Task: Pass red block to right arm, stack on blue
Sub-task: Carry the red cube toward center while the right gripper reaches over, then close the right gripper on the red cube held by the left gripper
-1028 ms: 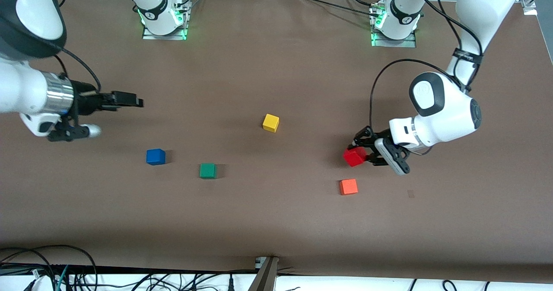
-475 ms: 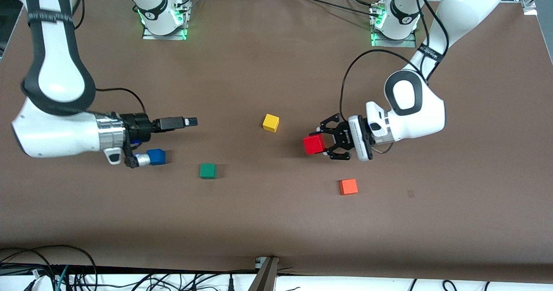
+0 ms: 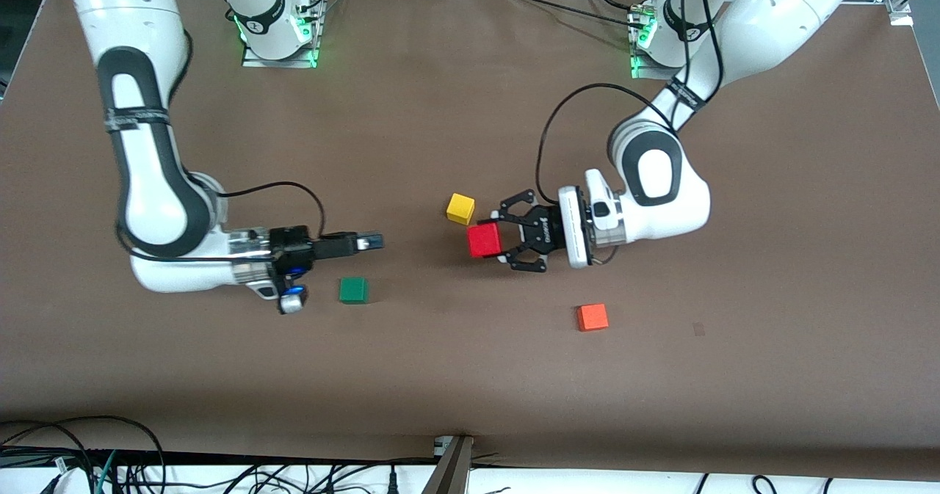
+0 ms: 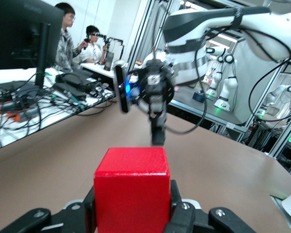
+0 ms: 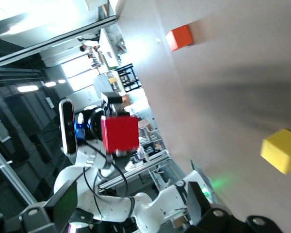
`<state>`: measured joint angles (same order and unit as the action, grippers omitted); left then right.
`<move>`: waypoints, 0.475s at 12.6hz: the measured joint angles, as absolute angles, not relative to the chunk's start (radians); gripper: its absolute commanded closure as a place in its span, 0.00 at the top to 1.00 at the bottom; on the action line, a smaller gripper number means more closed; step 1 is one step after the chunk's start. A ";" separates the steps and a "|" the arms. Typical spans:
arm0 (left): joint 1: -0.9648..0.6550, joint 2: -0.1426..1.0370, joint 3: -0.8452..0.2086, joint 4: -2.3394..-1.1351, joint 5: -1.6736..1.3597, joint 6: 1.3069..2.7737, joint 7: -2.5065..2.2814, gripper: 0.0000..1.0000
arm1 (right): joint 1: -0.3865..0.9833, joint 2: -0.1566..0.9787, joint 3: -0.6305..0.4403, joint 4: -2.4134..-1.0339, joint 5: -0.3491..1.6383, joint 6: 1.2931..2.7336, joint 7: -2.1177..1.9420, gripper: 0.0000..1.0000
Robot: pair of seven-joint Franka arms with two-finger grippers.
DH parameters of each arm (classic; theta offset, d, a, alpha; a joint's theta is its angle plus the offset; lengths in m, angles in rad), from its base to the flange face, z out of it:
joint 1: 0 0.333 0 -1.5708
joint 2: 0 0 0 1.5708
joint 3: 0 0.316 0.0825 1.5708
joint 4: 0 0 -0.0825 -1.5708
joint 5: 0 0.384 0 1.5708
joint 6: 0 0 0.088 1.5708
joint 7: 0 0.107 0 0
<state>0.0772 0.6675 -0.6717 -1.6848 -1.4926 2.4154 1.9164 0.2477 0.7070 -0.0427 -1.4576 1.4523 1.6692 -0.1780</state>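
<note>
While the left gripper point(image 3: 499, 242) hangs in the air with its linkage fingers closed on the red block point(image 3: 485, 240), the block sits just beside the yellow cube point(image 3: 460, 208), slightly nearer the front camera and above the bare brown table point(image 3: 470, 376). The left wrist view shows the red block point(image 4: 132, 195) clamped between the two black fingers point(image 4: 182, 213), its faces square and upright, with the right arm's slim gripper point(image 4: 157, 127) pointing toward it from farther off.

The right gripper point(image 3: 367, 241) is turned sideways and aims toward the yellow cube's part of the table; it hovers over the table close to the green cube point(image 3: 353, 290), on the side away from the front camera. Its slim fingers are parted wide. A wide gap of table separates it from the red block, so the two grippers face each other well apart.

From the right wrist view, the red block point(image 5: 120, 134) appears in front of the left arm's gripper, with the yellow cube point(image 5: 281, 150) and the orange-red cube point(image 5: 179, 37) resting on the table.

In the front view the orange-red cube point(image 3: 592, 317) lies nearer the front camera than the yellow cube, toward the left arm's end. The blue cube cannot be made out; the right arm's wrist point(image 3: 253, 259) covers the table near the green cube.
</note>
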 measured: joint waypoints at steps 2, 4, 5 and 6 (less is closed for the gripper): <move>0.028 0.676 -0.671 -1.672 -1.595 2.425 1.961 0.00 | 0.288 0.714 -0.042 -1.464 1.498 1.701 -0.180 1.00; -0.025 0.686 -0.667 -1.654 -1.672 2.456 2.000 0.00 | 0.307 0.714 -0.042 -1.469 1.514 1.715 -0.180 1.00; -0.041 0.688 -0.665 -1.648 -1.683 2.468 2.006 0.00 | 0.310 0.714 -0.042 -1.474 1.515 1.715 -0.180 1.00; -0.050 0.691 -0.665 -1.642 -1.689 2.472 2.007 0.00 | 0.310 0.714 -0.042 -1.481 1.516 1.714 -0.180 1.00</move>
